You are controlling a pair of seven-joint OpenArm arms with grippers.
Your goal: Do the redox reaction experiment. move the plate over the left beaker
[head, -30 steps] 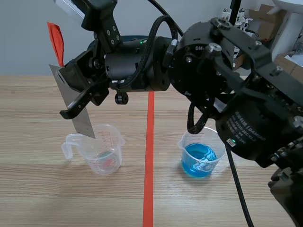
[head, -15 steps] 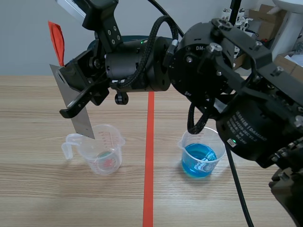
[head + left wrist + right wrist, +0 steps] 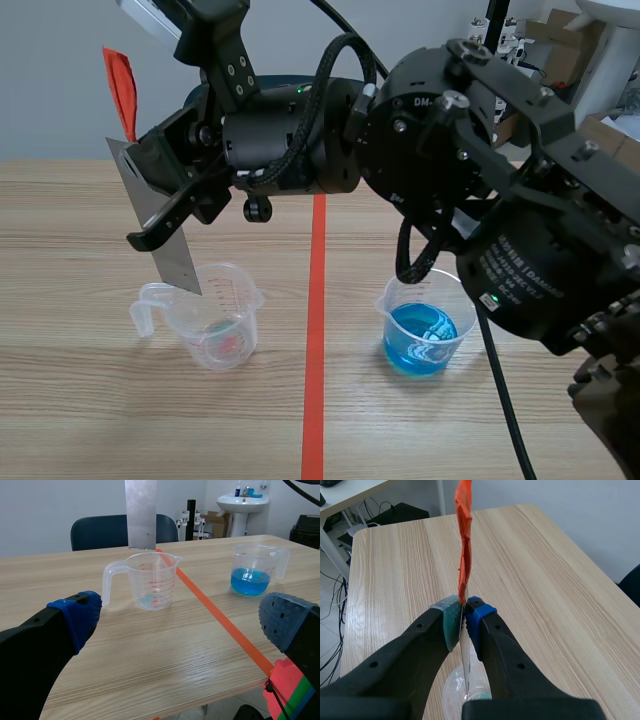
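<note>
Grey metal plate, clamped in the right gripper, hangs tilted, its lower edge just above the left beaker rim. Left gripper stands open, well apart. Left beaker holds only a faint tint at its bottom; right beaker, beyond the tape line, holds blue liquid.

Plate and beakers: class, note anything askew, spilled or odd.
The plate hangs tilted in the right gripper, not upright, its lower end over the left beaker. No spill shows on the table; the blue liquid is inside the right beaker.
</note>
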